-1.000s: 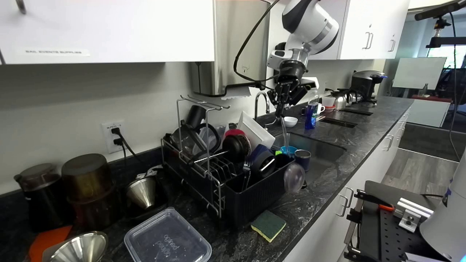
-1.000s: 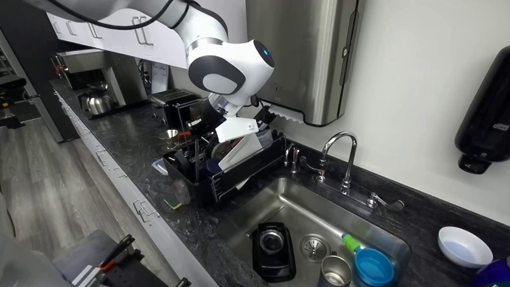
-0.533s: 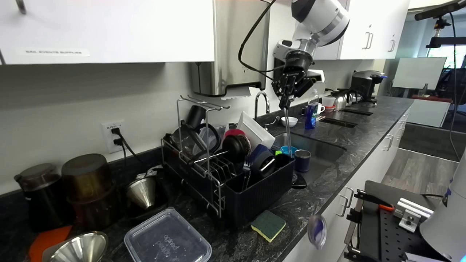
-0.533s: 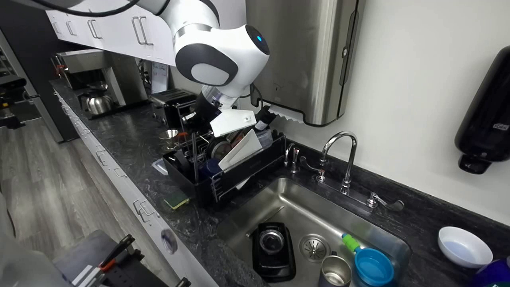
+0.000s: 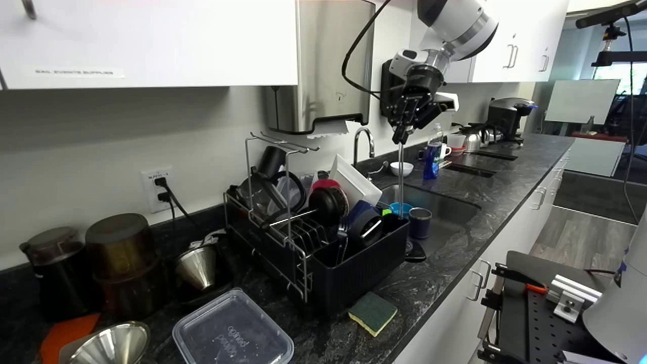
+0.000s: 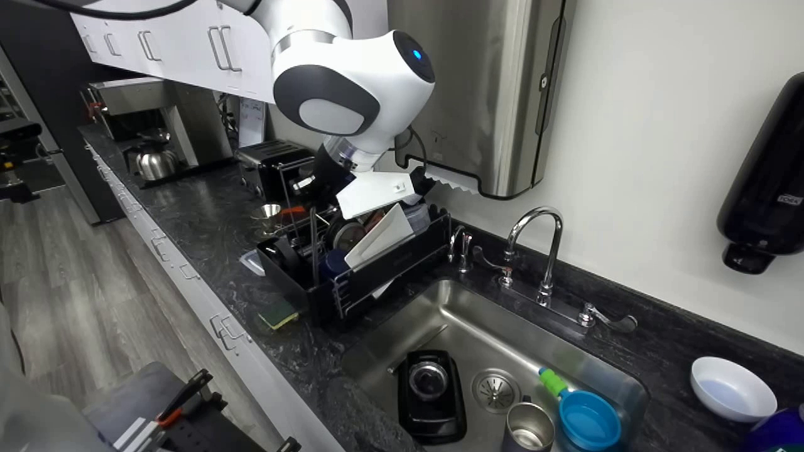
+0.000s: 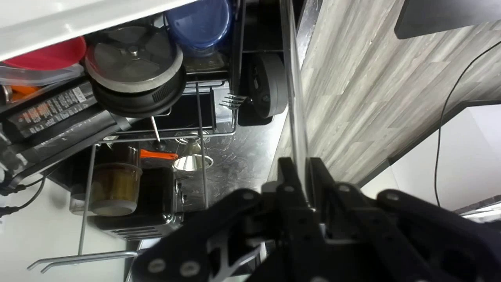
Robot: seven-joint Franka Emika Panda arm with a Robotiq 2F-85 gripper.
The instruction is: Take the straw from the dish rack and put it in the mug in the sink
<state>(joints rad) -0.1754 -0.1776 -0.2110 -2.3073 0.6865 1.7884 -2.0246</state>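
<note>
Straw [image 7: 294,86], clear and upright, is pinched between the narrowed fingers [image 7: 287,176] of the gripper [image 5: 400,137], its lower end at the sink-side corner of the black dish rack [image 5: 354,278]. The gripper points down at a marked tilt, below a white arm [image 6: 352,81] bent at the wrist [image 5: 427,73]. Apart from the rack, a mug [image 5: 420,225] stands in the steel sink [image 6: 465,333].

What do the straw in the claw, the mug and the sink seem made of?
Straw: likely clear, glossy plastic, perhaps glass; it looks see-through with lengthwise glints.
Mug: seemingly metal, by the grey sheen inside; the dark outer finish may be paint.
Sink: probably satin stainless steel, from its soft grey highlights.
</note>
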